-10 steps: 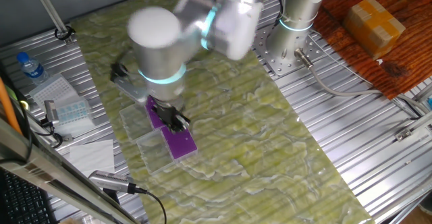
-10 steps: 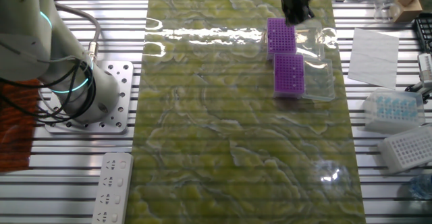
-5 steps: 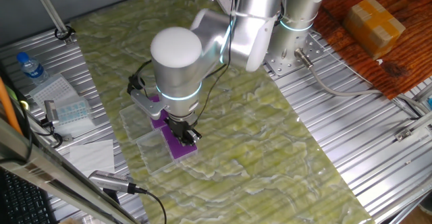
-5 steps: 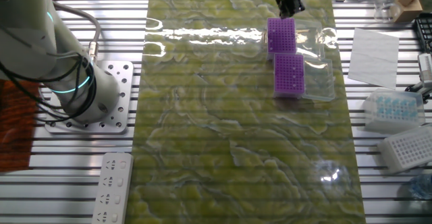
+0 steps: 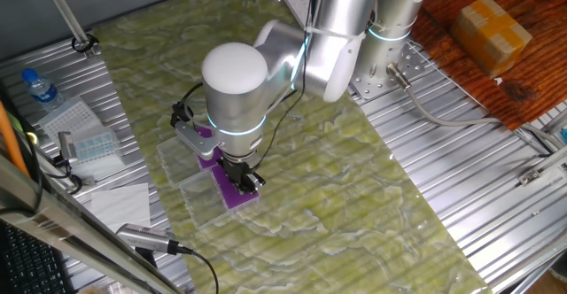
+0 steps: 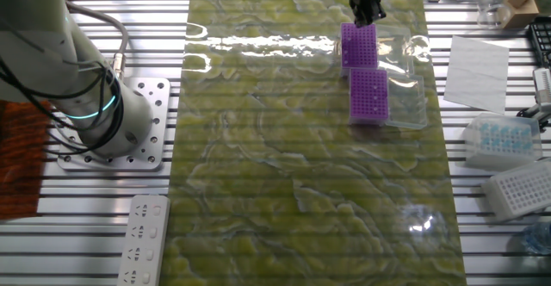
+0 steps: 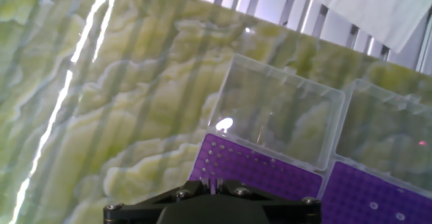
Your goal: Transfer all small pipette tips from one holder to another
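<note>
Green mat: a big yellow-green marbled sheet (image 6: pixel 284 165) covered the middle of the table.
Table: bare metal slats (image 6: pixel 482 234) showed on both sides of the mat.
Arm: the silver robot arm (image 5: pixel 235 90) bent down over the purple racks.
Far rack: one purple rack (image 6: pixel 359 46) sat near the top edge of the mat, right under the hand.
Near rack: a second purple rack (image 6: pixel 368 94) sat just beside the first, end to end.
Clear lids: see-through lids (image 7: pixel 280 113) lay open next to the racks.
Gripper: the black gripper (image 6: pixel 365 0) hung over the far rack. Its fingers were together.
Blue box: a pale blue tip box (image 6: pixel 502 139) stood off the mat, well apart from the racks.
Tips: the small pipette tips (image 7: pixel 370 206) showed as little white dots in one purple rack, at the corner of the hand view.
</note>
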Controlling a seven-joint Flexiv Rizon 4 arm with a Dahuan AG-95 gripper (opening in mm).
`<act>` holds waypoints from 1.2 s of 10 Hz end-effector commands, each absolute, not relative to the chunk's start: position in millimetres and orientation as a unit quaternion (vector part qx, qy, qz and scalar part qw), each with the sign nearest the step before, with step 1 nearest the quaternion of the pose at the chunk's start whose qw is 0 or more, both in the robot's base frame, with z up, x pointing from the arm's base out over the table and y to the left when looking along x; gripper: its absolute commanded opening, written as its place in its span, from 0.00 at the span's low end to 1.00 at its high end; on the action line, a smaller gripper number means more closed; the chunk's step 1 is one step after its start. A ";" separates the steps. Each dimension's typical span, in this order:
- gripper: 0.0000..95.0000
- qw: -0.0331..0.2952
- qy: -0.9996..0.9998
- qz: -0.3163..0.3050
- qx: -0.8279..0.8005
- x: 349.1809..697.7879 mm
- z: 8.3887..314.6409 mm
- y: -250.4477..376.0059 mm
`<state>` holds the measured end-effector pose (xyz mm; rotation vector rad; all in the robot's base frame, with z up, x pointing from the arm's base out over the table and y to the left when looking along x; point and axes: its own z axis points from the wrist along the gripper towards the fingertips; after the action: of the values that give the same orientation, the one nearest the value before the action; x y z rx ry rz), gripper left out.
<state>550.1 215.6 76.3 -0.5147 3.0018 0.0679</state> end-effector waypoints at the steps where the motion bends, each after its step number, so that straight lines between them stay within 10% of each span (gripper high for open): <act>1: 0.00 0.046 0.986 0.024 -0.161 547.8 75.5 217.3; 8: 0.00 0.049 0.982 0.023 -0.180 547.1 69.7 218.5; 9: 0.20 0.049 0.982 0.022 -0.182 547.1 69.7 218.4; 12: 0.20 0.048 0.977 0.013 -0.206 548.4 70.9 215.7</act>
<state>548.1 215.4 70.9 -0.6082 2.9810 0.0492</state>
